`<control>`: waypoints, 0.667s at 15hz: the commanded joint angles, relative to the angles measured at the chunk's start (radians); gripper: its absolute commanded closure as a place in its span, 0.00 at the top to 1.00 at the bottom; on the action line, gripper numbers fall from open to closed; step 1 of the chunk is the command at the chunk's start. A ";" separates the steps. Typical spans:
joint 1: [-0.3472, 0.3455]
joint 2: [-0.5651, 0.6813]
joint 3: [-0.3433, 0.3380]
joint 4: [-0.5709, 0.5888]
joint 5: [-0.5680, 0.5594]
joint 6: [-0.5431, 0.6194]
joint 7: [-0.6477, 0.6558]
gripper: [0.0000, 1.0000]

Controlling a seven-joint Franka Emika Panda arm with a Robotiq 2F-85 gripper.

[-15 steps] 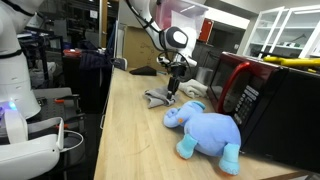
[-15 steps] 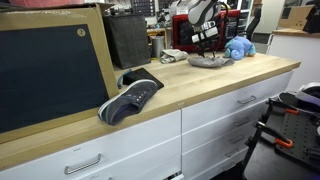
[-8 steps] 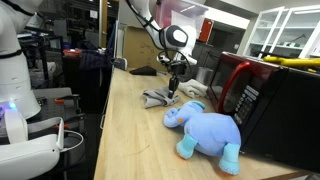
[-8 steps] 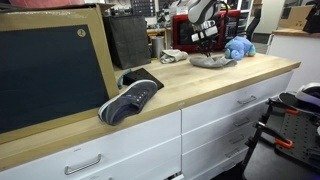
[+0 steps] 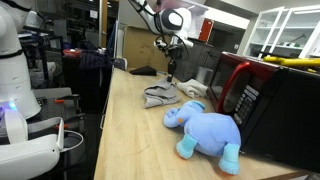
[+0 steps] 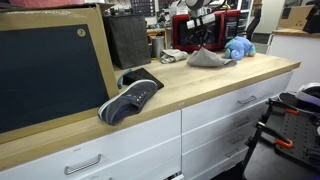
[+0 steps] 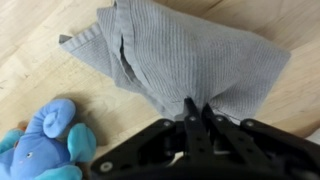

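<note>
My gripper [image 7: 196, 116] is clamped on the cloth [image 7: 190, 55]. In the wrist view my two black fingers meet with a fold of the grey ribbed fabric caught between their tips, and no gap shows. The cloth fans out from that pinch over the pale wooden counter [image 7: 35, 75]. One corner points toward the upper left of that view, and a crease runs down the middle.

In both exterior views the cloth [image 5: 160, 96] [image 6: 210, 58] rises to a peak under my tips while its wide lower part lies on the counter. Whether its whole edge touches the wood I cannot tell. I hang over it with my fingers pointing down at the counter.

The elephant [image 7: 48, 140], a blue plush, lies near the cloth, with bare wood between them in the wrist view. In an exterior view it [image 5: 205, 128] lies on its side on the counter, just beside the microwave [image 5: 250, 95], which has a red front and a dark door.

In an exterior view a dark shoe [image 6: 130, 98] with a pale sole lies near the front edge of the counter, well apart from me. Next to it stands a cardboard box with a large dark panel on its side. White drawers [image 6: 220, 115] with metal handles run beneath the counter.
</note>
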 commanded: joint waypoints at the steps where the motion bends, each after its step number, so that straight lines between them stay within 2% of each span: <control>1: 0.047 -0.161 0.049 -0.147 -0.004 -0.005 -0.030 0.02; 5: 0.121 -0.291 0.128 -0.285 -0.028 0.001 0.007 0.02; 6: 0.136 -0.321 0.150 -0.317 -0.039 0.001 0.010 0.32; 7: 0.147 -0.353 0.169 -0.354 -0.048 0.013 0.004 0.33; 10: 0.149 -0.407 0.210 -0.404 -0.036 0.002 -0.029 0.54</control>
